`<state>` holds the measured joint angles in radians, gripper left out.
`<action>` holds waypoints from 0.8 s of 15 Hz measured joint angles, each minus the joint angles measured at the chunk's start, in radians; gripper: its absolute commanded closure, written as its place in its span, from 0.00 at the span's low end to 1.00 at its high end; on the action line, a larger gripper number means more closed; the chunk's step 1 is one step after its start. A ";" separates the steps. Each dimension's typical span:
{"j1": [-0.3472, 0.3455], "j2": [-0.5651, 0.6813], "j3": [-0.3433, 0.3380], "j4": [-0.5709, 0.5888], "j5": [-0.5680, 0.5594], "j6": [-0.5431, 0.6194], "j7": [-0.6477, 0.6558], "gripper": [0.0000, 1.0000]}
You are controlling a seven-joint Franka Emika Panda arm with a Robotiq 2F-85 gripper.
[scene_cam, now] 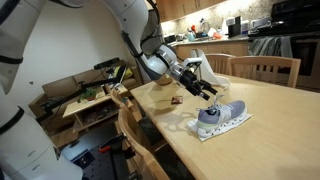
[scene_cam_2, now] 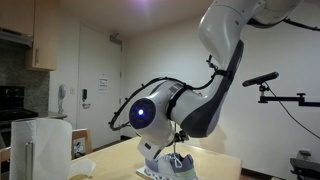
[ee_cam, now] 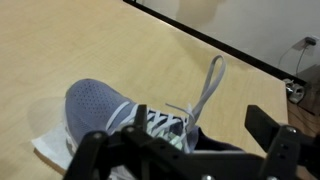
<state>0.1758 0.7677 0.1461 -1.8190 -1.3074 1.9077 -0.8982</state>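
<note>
1. Gripper: I see the black two-finger gripper hanging just above the heel end of the shoe in an exterior view. In the wrist view the gripper looks at an angle across the laced top.
2. Jaws: they stand wide apart, above the shoe near the upright lace loop. They grip nothing, and I cannot tell whether either finger touches the shoe.
3. Shoe: the grey-blue knit sneaker with a white sole lies upright near the table edge. Its toe points away from the gripper in the wrist view.
4. Laces: the white laces are loose. One long white lace loop stands up in the air above the shoe.
5. Underlay: the shoe rests on a flat white sheet, whose corner shows beside the toe.
6. Support: the sheet lies on the light wooden table.
7. Surroundings: a small brown object lies on the table near the gripper, apart from the shoe. A wooden slat-back chair stands at the far side.
</note>
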 measured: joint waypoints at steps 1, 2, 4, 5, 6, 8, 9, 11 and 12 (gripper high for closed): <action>-0.004 -0.002 -0.001 0.000 0.001 -0.004 -0.001 0.00; -0.009 -0.003 -0.001 0.000 0.002 -0.004 -0.001 0.02; -0.019 -0.003 -0.001 0.000 0.003 -0.004 -0.001 0.11; -0.024 -0.003 -0.001 0.000 0.003 -0.004 -0.002 0.17; -0.027 -0.003 -0.001 0.000 0.004 -0.004 -0.002 0.30; -0.032 -0.003 -0.001 0.000 0.004 -0.004 -0.002 0.45; -0.034 -0.003 -0.001 0.000 0.004 -0.004 -0.002 0.54; -0.036 -0.003 -0.001 0.000 0.004 -0.004 -0.002 0.68; -0.036 -0.003 -0.001 0.000 0.004 -0.004 -0.002 0.73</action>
<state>0.1397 0.7648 0.1452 -1.8190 -1.3032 1.9033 -0.9001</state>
